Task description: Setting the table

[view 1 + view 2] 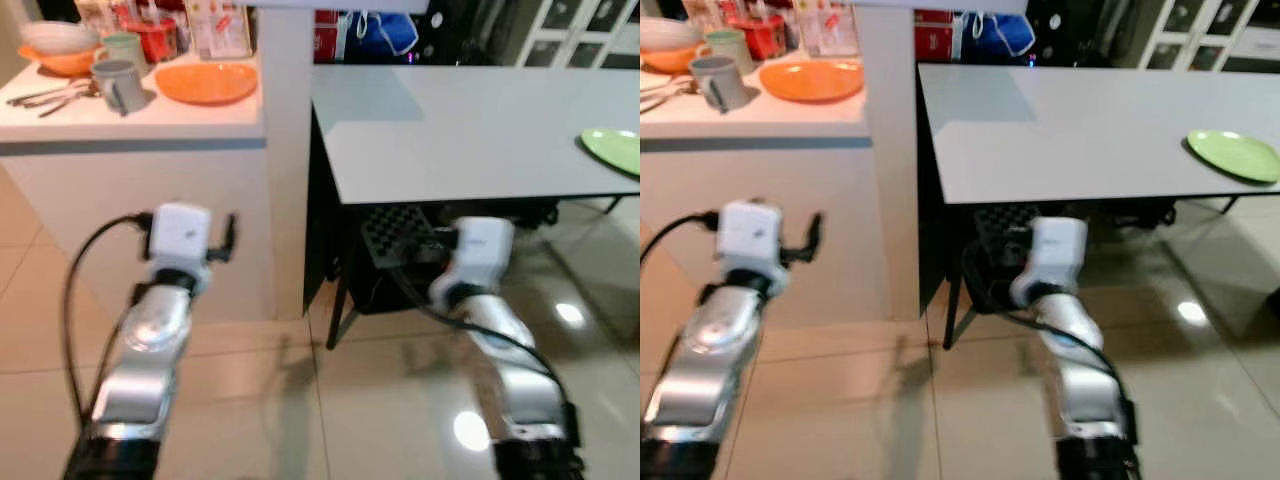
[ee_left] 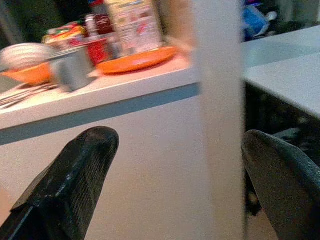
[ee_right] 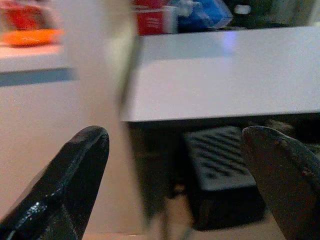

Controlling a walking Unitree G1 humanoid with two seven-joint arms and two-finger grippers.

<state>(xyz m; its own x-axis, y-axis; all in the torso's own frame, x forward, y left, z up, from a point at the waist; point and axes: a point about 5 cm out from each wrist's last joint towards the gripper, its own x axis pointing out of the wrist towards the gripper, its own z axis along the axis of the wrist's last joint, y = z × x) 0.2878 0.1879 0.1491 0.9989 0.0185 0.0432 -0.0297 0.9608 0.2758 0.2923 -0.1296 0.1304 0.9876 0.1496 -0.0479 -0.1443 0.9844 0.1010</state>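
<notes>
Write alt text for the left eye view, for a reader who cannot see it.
Two silver robot arms reach forward above a tiled floor, the left gripper before a white counter holding an orange plate, mugs, bowls and cutlery. To the right stands a grey table with a green plate near its front edge.

— What sort of place is this?
— A home kitchen with a dining corner. The white counter (image 1: pixel 140 125) holds an orange plate (image 1: pixel 205 82), mugs (image 1: pixel 120 85), bowls (image 1: pixel 58 45) and cutlery (image 1: pixel 55 95).
— And beside the counter?
— A grey dining table (image 1: pixel 470 120) stands just to its right, with a green plate (image 1: pixel 1235 155) near its front edge. Glossy beige tiles (image 1: pixel 300 400) cover the floor below the counter.
</notes>
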